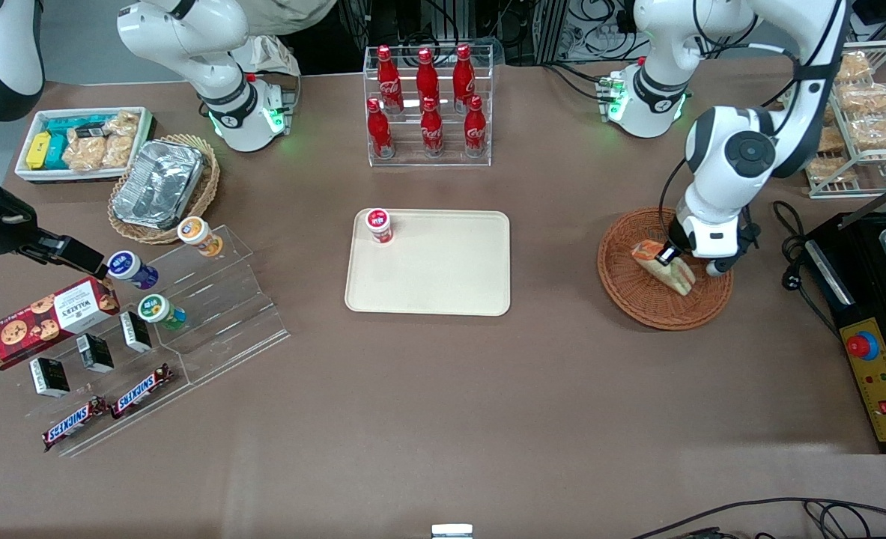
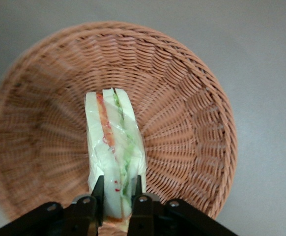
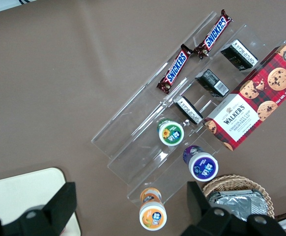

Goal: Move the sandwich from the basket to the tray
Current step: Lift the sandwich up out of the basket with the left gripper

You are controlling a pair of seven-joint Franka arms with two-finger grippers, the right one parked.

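Note:
The sandwich (image 1: 667, 271) is a pale wedge with orange, red and green filling, and it is held above the round reddish-brown wicker basket (image 1: 637, 299) toward the working arm's end of the table. My left gripper (image 1: 669, 256) is above the basket, shut on the sandwich. In the left wrist view its two black fingers (image 2: 98, 189) press the bread sides of the sandwich (image 2: 114, 142), with the basket (image 2: 182, 98) underneath. The cream tray (image 1: 443, 269) lies flat at the table's middle, apart from the basket.
A small red-lidded cup (image 1: 379, 224) stands on one corner of the tray. A clear rack of red cola bottles (image 1: 429, 105) is farther from the front camera. A black appliance (image 1: 877, 314) and a wire rack of bagged snacks (image 1: 862, 112) flank the basket.

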